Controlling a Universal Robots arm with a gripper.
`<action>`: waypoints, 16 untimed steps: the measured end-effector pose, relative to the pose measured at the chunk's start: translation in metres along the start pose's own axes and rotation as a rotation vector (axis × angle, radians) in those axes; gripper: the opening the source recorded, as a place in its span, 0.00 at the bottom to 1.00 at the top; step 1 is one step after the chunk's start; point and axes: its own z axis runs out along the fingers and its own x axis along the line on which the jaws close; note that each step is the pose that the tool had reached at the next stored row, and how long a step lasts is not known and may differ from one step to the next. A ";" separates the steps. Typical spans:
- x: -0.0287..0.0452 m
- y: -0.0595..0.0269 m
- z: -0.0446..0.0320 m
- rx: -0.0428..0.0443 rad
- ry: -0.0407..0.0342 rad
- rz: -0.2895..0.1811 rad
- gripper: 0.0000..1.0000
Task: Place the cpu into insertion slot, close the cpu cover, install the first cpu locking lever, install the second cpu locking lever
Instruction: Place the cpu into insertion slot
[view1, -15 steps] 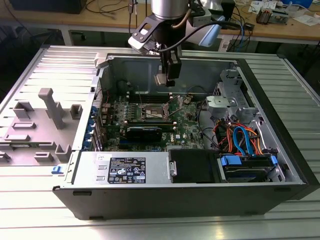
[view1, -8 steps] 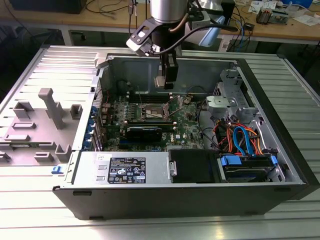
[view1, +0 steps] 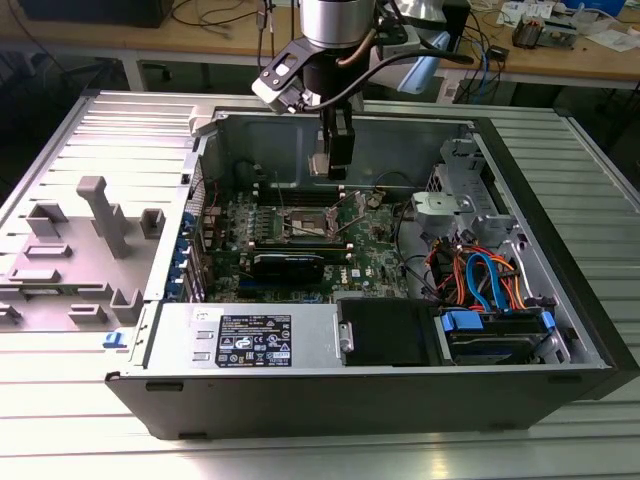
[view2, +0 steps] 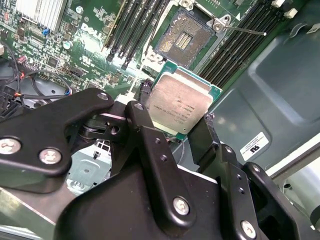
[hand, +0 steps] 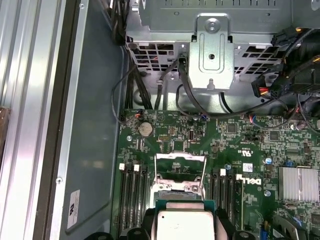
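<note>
Ribbed grey metal makes up the table, on which an open computer case is laid on its side. Behind it a wooden table strewn with cables is seen.

The cpu is held in the air above the motherboard, with its silver top and green rim shown in the second wrist view. It is clamped at two opposite edges by the black fingers of the gripper. The insertion slot is seen bare just beyond the chip with its contact field uncovered, so the cpu is near it but not seated.

In the first wrist view the cpu cover is seen tilted up off the slot, between banks of long black memory slots. Further out, a finned heat sink and a metal drive cage are fixed inside the case.

In the exterior view the gripper is hung over the middle of the board. Blue and orange cables are bundled toward the exterior view's right, and a grey plastic fixture is set on the table at the exterior view's left.
</note>
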 end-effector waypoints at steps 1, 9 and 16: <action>0.0000 0.0000 0.0000 0.0000 0.0001 0.000 0.55; 0.0000 0.0000 0.0001 -0.0001 -0.0002 0.003 0.55; -0.0001 -0.0002 0.0030 -0.0004 -0.0055 0.067 0.55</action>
